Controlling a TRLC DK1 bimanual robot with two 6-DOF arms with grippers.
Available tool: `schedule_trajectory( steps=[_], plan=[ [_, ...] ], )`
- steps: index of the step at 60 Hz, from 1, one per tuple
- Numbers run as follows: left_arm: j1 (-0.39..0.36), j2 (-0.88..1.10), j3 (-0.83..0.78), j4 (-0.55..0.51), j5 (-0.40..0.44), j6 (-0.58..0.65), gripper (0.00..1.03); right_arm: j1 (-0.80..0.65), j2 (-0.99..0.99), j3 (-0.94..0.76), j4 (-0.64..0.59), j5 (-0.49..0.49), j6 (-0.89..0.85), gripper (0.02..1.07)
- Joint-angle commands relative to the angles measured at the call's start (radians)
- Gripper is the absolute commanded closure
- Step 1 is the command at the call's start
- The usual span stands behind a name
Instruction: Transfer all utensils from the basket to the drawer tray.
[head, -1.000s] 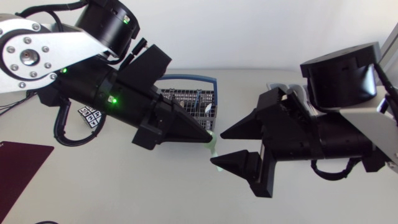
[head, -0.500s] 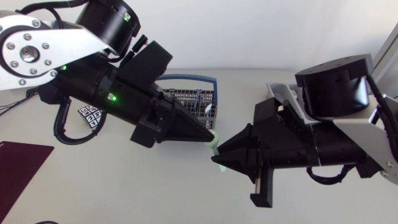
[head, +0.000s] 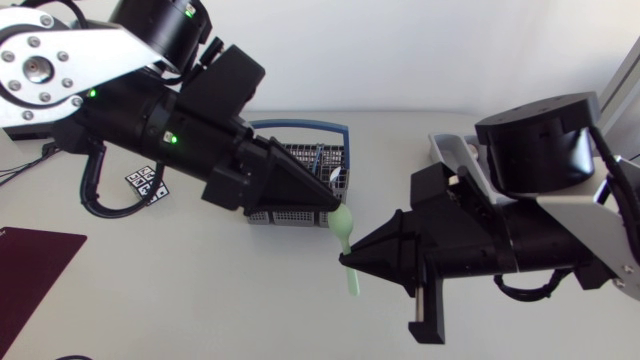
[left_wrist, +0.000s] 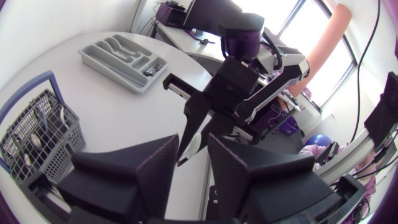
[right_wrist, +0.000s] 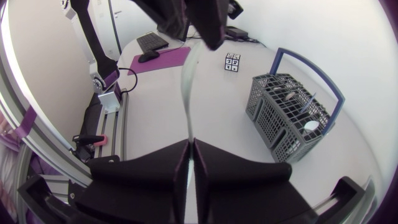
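Note:
A pale green spoon hangs in the air between both grippers, in front of the grey wire basket. My left gripper is open, just off its bowl end. My right gripper is shut on the handle lower down. In the left wrist view the spoon runs from just beyond my fingers to the right gripper ahead. In the right wrist view its handle rises from my shut fingers toward the left gripper. The basket holds several utensils. The grey drawer tray lies beyond.
The drawer tray is mostly hidden behind my right arm in the head view. A small tag cube lies left of the basket, and a dark red mat sits at the front left corner.
My right gripper has moved in from the right and shut on the spoon's handle. The left arm has lifted slightly, having let go of the spoon, and more of the spoon shows.

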Motion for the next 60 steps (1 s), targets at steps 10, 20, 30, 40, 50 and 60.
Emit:
schedule_trajectory(
  steps=[10,20,30,40,50,60],
  plan=[
    [0.104,-0.009,0.086,0.118,0.008,-0.073,0.26,-0.041,0.010,-0.042,-0.054,-0.002,-0.062,1.01],
    [0.138,-0.005,0.102,0.159,-0.170,-0.073,0.26,-0.206,-0.007,-0.060,-0.112,0.039,-0.180,1.01],
    [0.093,0.029,0.056,0.184,-0.415,-0.020,0.26,-0.404,-0.036,-0.085,-0.169,0.105,-0.359,1.01],
    [0.047,0.095,0.025,0.216,-0.607,0.009,0.26,-0.613,-0.050,-0.105,-0.178,0.151,-0.559,1.01],
    [0.026,0.140,0.017,0.223,-0.664,0.016,0.26,-0.862,-0.007,-0.112,-0.145,0.153,-0.783,1.01],
    [0.023,0.163,0.007,0.239,-0.711,0.023,0.26,-1.043,0.102,-0.106,-0.043,0.145,-0.939,1.01]
  ],
)
